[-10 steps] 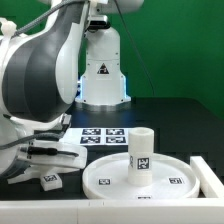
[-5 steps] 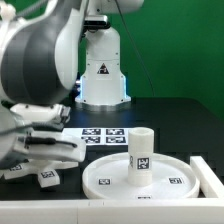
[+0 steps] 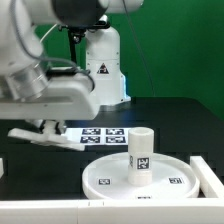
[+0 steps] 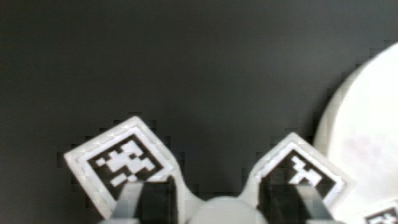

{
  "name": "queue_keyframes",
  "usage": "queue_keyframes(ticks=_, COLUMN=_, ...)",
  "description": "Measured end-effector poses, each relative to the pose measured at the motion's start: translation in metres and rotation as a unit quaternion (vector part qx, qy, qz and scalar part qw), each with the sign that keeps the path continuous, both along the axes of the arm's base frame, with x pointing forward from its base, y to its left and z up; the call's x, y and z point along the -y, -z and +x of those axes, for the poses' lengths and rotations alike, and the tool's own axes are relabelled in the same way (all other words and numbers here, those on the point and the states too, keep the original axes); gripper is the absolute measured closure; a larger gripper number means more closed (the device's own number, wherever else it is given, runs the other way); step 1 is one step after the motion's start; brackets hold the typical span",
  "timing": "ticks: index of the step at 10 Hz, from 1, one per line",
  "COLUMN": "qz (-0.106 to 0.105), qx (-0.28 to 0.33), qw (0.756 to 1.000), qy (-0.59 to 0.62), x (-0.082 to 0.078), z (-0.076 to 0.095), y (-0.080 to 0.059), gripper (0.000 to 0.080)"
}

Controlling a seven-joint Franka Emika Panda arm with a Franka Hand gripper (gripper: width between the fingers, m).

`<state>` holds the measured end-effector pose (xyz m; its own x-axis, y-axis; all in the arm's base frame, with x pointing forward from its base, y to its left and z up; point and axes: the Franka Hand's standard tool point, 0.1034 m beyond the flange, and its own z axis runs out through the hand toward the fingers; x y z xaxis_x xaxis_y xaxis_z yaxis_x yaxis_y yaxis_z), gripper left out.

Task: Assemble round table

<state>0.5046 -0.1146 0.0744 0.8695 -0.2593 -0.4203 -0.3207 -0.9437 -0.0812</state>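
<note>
The large round disc (image 3: 110, 180) lies on the black table at the front. The short thick cylinder leg (image 3: 141, 155) stands upright on its middle. My gripper (image 3: 45, 128) is lifted above the table at the exterior view's left and is shut on the small cross-shaped foot (image 3: 30, 134). In the wrist view the foot (image 4: 128, 165) shows two tagged arms either side of my gripper (image 4: 222, 206), with its white hub between the fingers. The disc's edge (image 4: 368, 115) shows beside it, lower down.
The marker board (image 3: 100, 135) lies flat behind the disc. The arm's white base (image 3: 103, 65) stands at the back. A white bracket (image 3: 207, 176) sits by the disc at the exterior view's right. A white ledge (image 3: 60, 212) runs along the front.
The foot lay on the table at the exterior view's left with the gripper down over it. Now the gripper has risen and carries the foot above the table.
</note>
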Motion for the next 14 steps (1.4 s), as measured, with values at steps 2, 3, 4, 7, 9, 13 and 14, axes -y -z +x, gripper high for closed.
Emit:
queue_keyframes(ticks=2, qz=-0.034, qx=0.073, qw=0.997, qy=0.002, x=0.004, z=0.009, y=0.002, gripper=0.0586)
queue_keyframes(ticks=3, qz=-0.049, qx=0.106, qw=0.993, qy=0.001, x=0.004, z=0.010, y=0.000, gripper=0.0586)
queue_keyframes(ticks=4, qz=-0.074, qx=0.166, qw=0.983, qy=-0.003, x=0.002, z=0.010, y=-0.007, gripper=0.0586)
queue_keyframes(ticks=7, qz=-0.122, qx=0.261, qw=0.957, qy=0.000, x=-0.001, z=0.001, y=-0.012, gripper=0.0586)
queue_keyframes(ticks=9, qz=-0.163, qx=0.333, qw=0.929, qy=-0.004, x=0.007, z=0.000, y=-0.013, gripper=0.0586)
queue_keyframes(ticks=13, qz=-0.201, qx=0.375, qw=0.904, qy=-0.027, x=0.004, z=-0.016, y=0.017, gripper=0.0586)
queue_keyframes(ticks=14, qz=-0.204, qx=0.380, qw=0.901, qy=-0.031, x=0.003, z=-0.013, y=0.020, gripper=0.0586)
